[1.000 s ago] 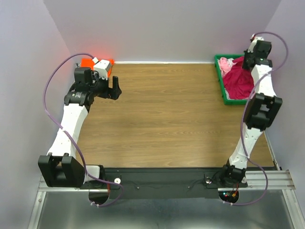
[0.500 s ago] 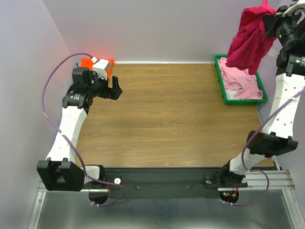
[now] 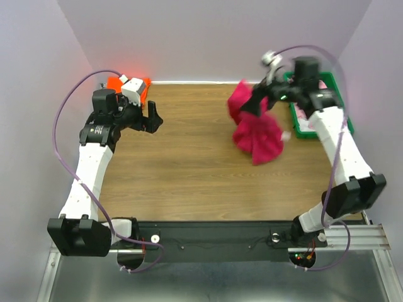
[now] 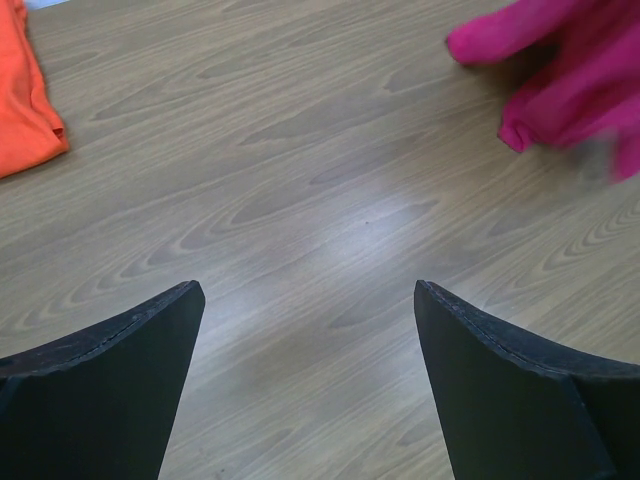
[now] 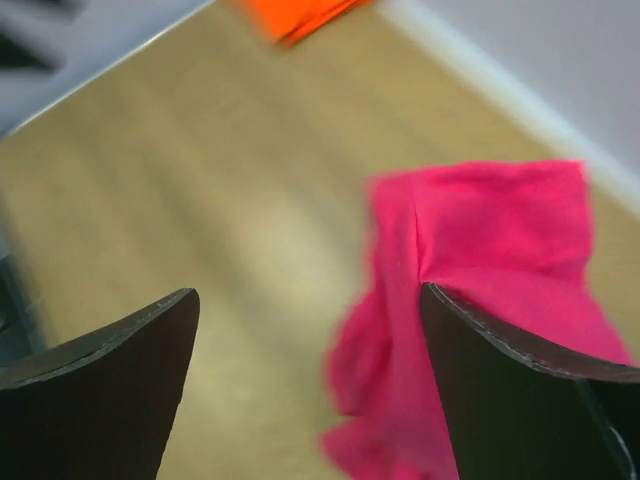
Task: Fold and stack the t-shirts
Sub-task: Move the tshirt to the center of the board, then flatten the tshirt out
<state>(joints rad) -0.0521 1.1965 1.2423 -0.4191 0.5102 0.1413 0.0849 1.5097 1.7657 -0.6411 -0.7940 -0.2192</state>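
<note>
The wood table [image 3: 189, 163] spreads under both claws. The crimson shirt [image 3: 258, 135], bunched and blurred, sits just ahead of the right claw [image 5: 308, 292], whose jaws stand wide, gripping nothing. The orange shirt [image 4: 25, 100] lies ahead-left of the left claw [image 4: 308, 286], which is also wide and empty.
</note>
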